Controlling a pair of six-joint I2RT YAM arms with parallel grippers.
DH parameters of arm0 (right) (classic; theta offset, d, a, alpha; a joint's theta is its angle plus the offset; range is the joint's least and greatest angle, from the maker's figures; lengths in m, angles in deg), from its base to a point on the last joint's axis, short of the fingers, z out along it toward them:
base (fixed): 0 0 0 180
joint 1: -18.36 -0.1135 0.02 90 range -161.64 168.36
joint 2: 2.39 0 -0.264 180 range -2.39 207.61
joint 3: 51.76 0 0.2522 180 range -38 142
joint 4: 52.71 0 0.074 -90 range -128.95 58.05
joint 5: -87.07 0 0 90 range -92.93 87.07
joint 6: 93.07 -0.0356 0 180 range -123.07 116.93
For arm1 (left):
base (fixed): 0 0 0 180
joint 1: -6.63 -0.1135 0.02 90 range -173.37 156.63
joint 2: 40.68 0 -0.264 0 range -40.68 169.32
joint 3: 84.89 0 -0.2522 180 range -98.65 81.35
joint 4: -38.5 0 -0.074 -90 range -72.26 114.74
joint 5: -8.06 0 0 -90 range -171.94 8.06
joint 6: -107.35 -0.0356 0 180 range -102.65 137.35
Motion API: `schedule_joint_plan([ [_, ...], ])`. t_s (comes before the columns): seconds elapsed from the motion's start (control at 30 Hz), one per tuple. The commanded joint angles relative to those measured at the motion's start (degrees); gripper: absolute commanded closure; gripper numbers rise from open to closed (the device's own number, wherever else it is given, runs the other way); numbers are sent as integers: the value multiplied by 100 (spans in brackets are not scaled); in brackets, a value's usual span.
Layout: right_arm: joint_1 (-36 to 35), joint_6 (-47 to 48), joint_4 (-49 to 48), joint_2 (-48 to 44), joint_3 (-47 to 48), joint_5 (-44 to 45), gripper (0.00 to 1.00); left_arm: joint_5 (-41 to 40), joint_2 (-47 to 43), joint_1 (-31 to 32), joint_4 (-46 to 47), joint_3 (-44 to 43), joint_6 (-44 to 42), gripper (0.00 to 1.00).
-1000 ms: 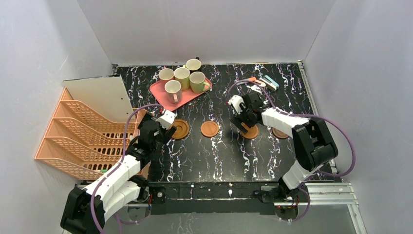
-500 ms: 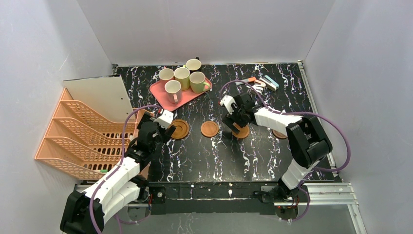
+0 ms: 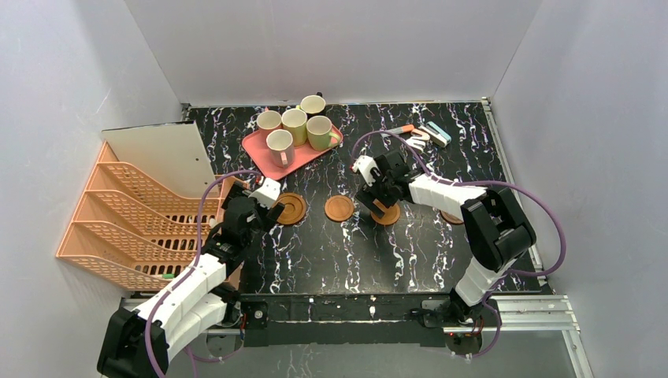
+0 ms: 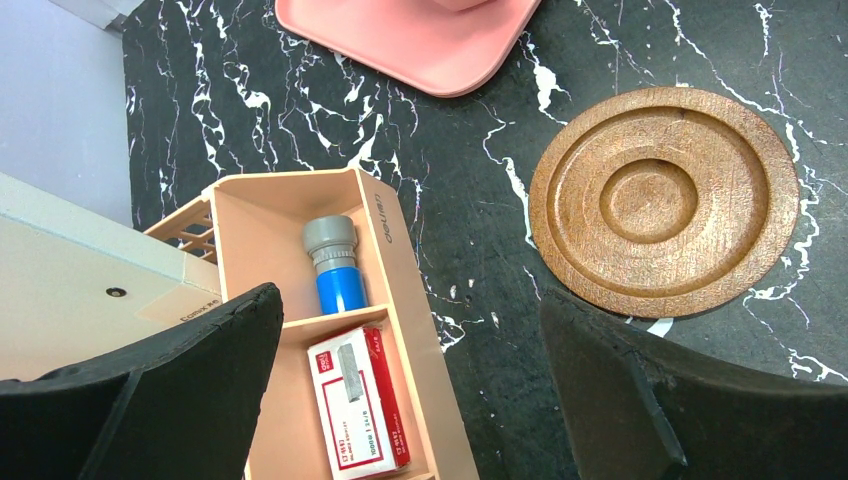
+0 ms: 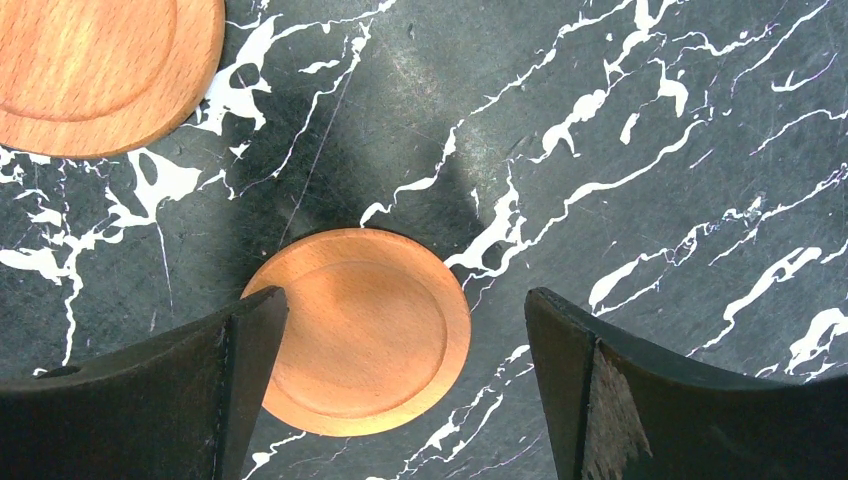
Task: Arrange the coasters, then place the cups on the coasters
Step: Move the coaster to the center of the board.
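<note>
The right pincer (image 5: pixel 400 385) is hanging low over the table with its two dark fingers (image 5: pixel 150 390) standing wide apart and gripping nothing. A pale coaster (image 5: pixel 365 335) is lying flat under the gap, nearer one finger, whose edge is covering part of its rim; I cannot tell whether that finger is touching it. A middle coaster (image 3: pixel 339 208) is lying just to the left of it, and a fourth coaster (image 3: pixel 453 215) is peeking out from behind the right arm on the other side. The left pincer (image 4: pixel 410 400) is also gaping wide and holding nothing, hovering between a dark ringed coaster (image 4: pixel 665 200) and a small peach organiser box (image 4: pixel 395 250). The box is carrying a blue-and-grey tube (image 4: pixel 335 265) and a red-and-white packet (image 4: pixel 362 405). The four discs are running in a rough row across the middle of the black marble table (image 3: pixel 354 252), which is showing white veins all over. The cups (image 3: pixel 295 124) are standing bunched together towards the far side, none on a coaster. Four are sitting on a pink tray (image 3: pixel 256 150), and the fifth is at its far edge, where I cannot tell if it is on the tray. A peach file rack (image 3: pixel 134 213) is filling the left side, with a white board (image 3: pixel 161 150) leaning over it. Some small clutter (image 3: pixel 425 134) is lying at the far right. Plain white walls (image 3: pixel 331 47) are closing in the table on three sides.
</note>
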Motion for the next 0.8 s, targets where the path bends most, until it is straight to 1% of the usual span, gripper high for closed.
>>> schedule_joint_plan([
  [0.0, -51, -56, 130, 35, 53, -95, 1, -46, -47, -26, 123, 33, 99, 2],
  [0.2, -37, 71, 180, -435, 74, 326, 1, -64, -82, -26, 144, 69, 90, 2],
  [0.3, 236, 135, 398, -975, 54, 201, 1, -57, -131, -26, 131, 70, 91, 2],
  [0.43, 930, 250, 615, -1502, -55, 55, 1, -27, -211, -25, 109, 83, 90, 2],
  [0.57, 1848, 550, 641, -1928, -364, 135, 1, -19, -268, -24, 98, 101, 86, 2],
  [0.77, 3266, 1129, 477, -2362, -836, -10, 1, -24, -271, -26, 100, 114, 82, 2],
])
